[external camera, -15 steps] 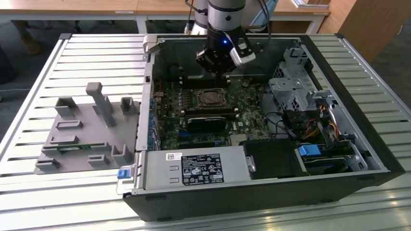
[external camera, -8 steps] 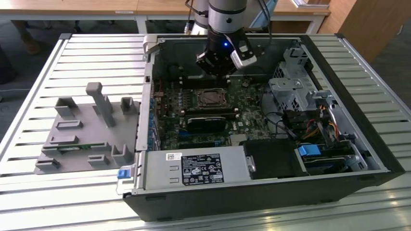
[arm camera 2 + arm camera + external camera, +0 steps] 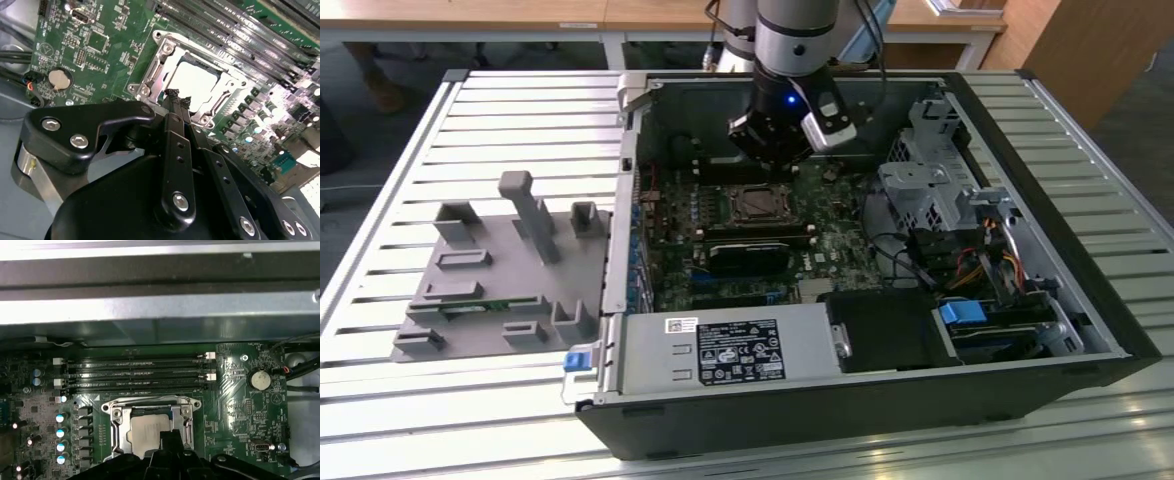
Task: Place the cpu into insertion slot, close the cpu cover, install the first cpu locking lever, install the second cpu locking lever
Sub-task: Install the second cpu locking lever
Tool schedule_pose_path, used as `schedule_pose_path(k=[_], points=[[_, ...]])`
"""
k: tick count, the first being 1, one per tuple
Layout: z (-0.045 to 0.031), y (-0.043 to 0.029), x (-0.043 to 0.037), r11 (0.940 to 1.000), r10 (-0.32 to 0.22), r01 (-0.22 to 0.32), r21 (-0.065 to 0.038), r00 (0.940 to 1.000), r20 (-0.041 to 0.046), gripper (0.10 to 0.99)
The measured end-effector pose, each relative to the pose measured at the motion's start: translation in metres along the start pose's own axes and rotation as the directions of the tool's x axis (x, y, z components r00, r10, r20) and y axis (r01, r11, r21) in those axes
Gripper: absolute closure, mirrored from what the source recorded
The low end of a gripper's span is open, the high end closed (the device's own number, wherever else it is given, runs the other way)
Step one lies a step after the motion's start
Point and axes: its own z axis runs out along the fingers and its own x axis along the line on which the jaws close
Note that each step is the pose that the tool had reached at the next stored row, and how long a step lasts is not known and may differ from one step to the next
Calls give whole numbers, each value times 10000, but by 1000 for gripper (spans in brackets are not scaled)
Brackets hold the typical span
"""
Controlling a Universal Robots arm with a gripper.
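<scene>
The cpu [image 3: 196, 81] lies flat in the insertion slot [image 3: 758, 203] on the green motherboard [image 3: 100, 45], its pale metal top showing. The cpu cover [image 3: 153, 75], a silvery frame, lies down around the chip; in the first wrist view the cpu [image 3: 145, 430] sits inside the same frame [image 3: 116, 426]. My gripper [image 3: 179, 96] is shut with nothing between its black fingers, and its tips hover just above the near edge of the socket. In the exterior view the gripper [image 3: 771, 168] hangs over the back of the slot inside the open case.
Memory slots [image 3: 135, 372] run beside the socket, and a coin battery [image 3: 258, 379] sits nearby. A long black block [image 3: 754, 255], the power supply [image 3: 720, 350], a drive cage [image 3: 921, 195] and cables [image 3: 987, 265] crowd the case. A grey fixture [image 3: 494, 270] stands on the slatted table.
</scene>
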Motion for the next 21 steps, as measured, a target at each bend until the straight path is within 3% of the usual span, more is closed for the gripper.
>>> schedule_pose_path(k=[2, 4, 11, 17, 21], points=[[-1, -21, -2, 9998, 5, -7, -179, 9999, -104, 980], [-3, -56, -5, 9996, 6, -9, -280, 9999, -131, 980], [-8, -178, -12, 9995, 5, -10, -315, 9999, -133, 980], [-91, -196, -14, 9995, 5, -9, -317, 9999, -134, 980], [-100, -225, -16, 9995, 5, -9, -318, 9999, -133, 980]])
